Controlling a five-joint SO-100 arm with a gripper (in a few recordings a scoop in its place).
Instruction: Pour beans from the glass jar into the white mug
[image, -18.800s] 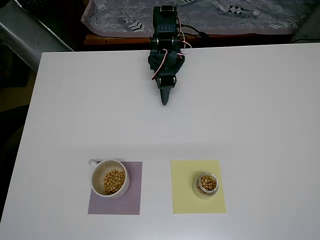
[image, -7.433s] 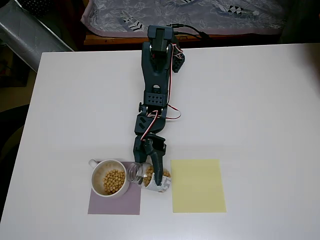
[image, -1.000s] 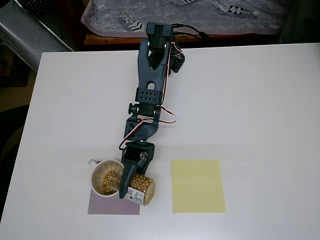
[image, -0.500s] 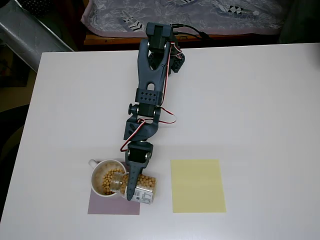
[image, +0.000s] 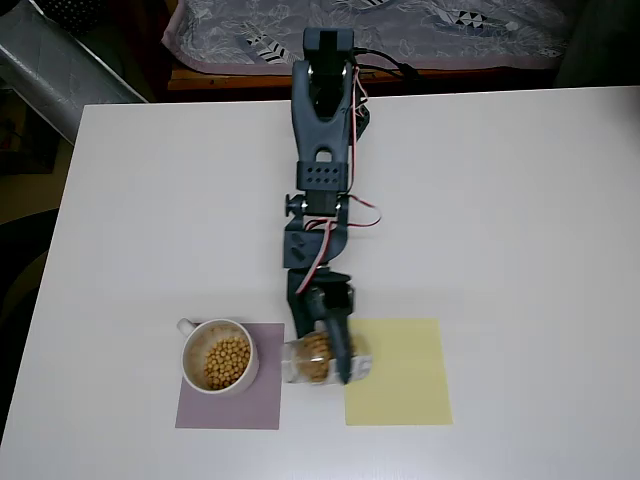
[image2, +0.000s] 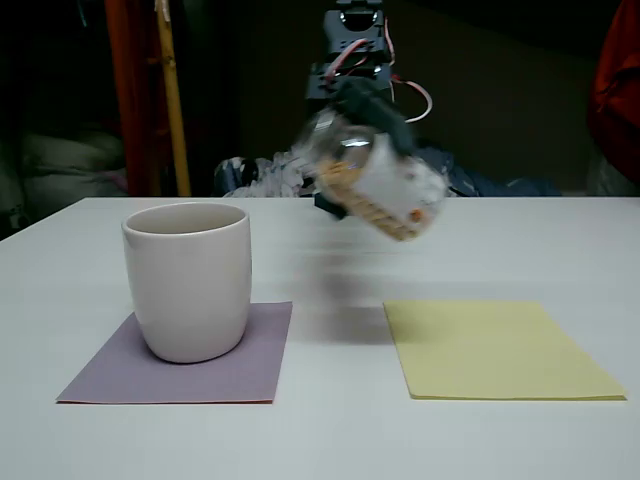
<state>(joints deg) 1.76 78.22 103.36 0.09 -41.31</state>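
I have the gripper closed around the glass jar, holding it in the air, tilted with its mouth pointing toward the white mug and slightly up. In the overhead view the jar sits between the purple mat and the yellow mat, overlapping the yellow mat's left edge and clearly apart from the mug's rim. The fixed view shows it well above the table, blurred with motion, with a dark finger across its side and the white label facing down and right. Beans lie in the bottom of the mug, which stands upright on the purple mat, and I can see more beans bunched inside the jar, so I judge the pour only partly done: a good share has not gone across. Compared with half a second ago, the change is large. Then the jar's mouth hung over the mug's rim and the arm leaned to the left of the picture; now the arm runs almost straight down the picture and the jar has swung away to the right, off the mug entirely. The mug has not shifted on its mat. Whether I am pulling back to re-aim or heading to set the jar on the yellow mat, I cannot say from here; if the rest of the beans are to go in, the jar must return over the mug and tip further.
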